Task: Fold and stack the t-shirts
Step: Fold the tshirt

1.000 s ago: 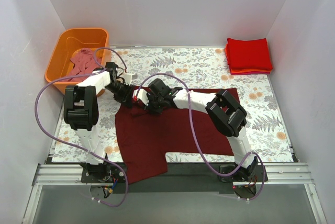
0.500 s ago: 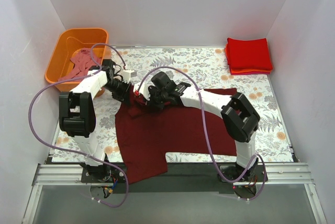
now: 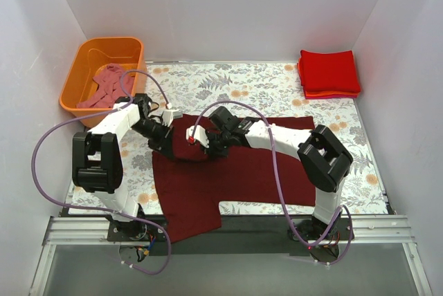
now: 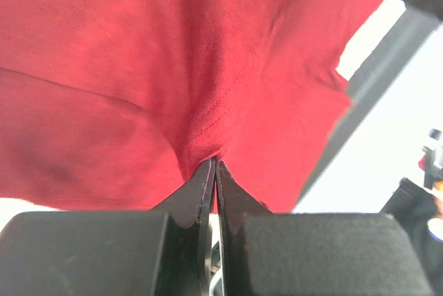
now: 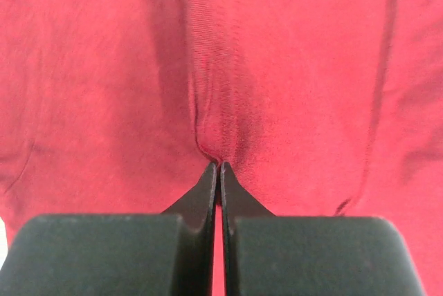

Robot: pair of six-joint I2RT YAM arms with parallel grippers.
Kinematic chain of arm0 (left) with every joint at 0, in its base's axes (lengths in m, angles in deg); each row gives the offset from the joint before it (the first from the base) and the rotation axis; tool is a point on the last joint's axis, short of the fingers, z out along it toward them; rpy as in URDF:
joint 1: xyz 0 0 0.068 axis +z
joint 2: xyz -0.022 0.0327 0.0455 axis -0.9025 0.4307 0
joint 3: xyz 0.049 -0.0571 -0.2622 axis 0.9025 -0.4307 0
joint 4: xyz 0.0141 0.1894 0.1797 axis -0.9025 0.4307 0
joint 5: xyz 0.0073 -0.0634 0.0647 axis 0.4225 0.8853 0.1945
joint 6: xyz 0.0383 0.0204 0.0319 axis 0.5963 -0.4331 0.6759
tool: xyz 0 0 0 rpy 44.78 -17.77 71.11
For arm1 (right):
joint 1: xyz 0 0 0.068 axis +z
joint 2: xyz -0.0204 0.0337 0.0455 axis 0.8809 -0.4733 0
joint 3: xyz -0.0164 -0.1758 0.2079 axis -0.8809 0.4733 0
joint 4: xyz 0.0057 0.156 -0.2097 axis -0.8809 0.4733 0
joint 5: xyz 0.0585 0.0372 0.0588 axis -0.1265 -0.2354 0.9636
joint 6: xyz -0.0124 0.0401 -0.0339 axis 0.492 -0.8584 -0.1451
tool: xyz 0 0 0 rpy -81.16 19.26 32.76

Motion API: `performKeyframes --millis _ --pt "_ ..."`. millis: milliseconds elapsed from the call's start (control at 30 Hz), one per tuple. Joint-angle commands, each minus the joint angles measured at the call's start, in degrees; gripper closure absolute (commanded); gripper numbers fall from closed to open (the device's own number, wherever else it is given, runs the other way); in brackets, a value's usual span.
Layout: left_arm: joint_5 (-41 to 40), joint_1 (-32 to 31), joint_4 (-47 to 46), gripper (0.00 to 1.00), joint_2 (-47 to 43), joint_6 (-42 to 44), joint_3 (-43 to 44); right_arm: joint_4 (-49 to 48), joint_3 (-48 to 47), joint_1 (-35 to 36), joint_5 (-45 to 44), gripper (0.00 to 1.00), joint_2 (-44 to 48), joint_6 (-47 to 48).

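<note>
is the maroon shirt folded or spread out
Mostly spread: the maroon shirt lies flat, a fold of it pinched by the left gripper and right gripper.

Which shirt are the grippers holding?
The dark maroon shirt spread on the table: left gripper and right gripper pinch it. The pink shirt lies in the tub; the red shirts sit stacked far right.

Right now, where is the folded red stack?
Top view: the folded red stack sits at the table's far right corner, beyond the maroon shirt and opposite the orange tub.
</note>
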Motion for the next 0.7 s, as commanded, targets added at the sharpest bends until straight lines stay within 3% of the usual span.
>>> performKeyframes --millis 0,100,200,300,333,433,533,667 --pt "4.52 -0.73 3.49 1.0 -3.06 2.16 -2.59 1.16 1.35 -0.41 3.06 0.99 3.27 2.67" --pt "4.35 -1.26 3.75 0.99 -2.71 1.89 -4.35 2.3 2.05 -0.42 4.46 0.99 3.45 4.08" --pt "4.96 -1.61 4.97 0.84 -1.92 2.68 -4.53 3.18 2.41 -0.5 5.52 0.99 3.62 5.22" --pt "5.75 -1.61 5.51 0.71 -2.18 3.21 -3.39 5.82 1.88 -0.59 6.05 0.81 3.71 6.89" --pt "5.66 -1.53 5.42 0.7 -2.18 3.12 -2.78 7.13 1.79 -0.68 6.23 0.66 3.8 7.07" --pt "4.35 -0.92 2.09 0.69 -2.27 -0.2 0.21 9.15 0.92 -2.52 8.33 0.45 5.98 6.72" --pt "0.14 -0.65 -6.77 0.71 -2.7 -8.61 2.85 10.83 0.12 -6.82 10.27 0.45 8.01 4.26" --pt "-7.84 -0.74 -18.56 0.7 -1.84 -17.17 5.14 12.93 0.12 -17.61 9.58 0.46 10.74 1.1"
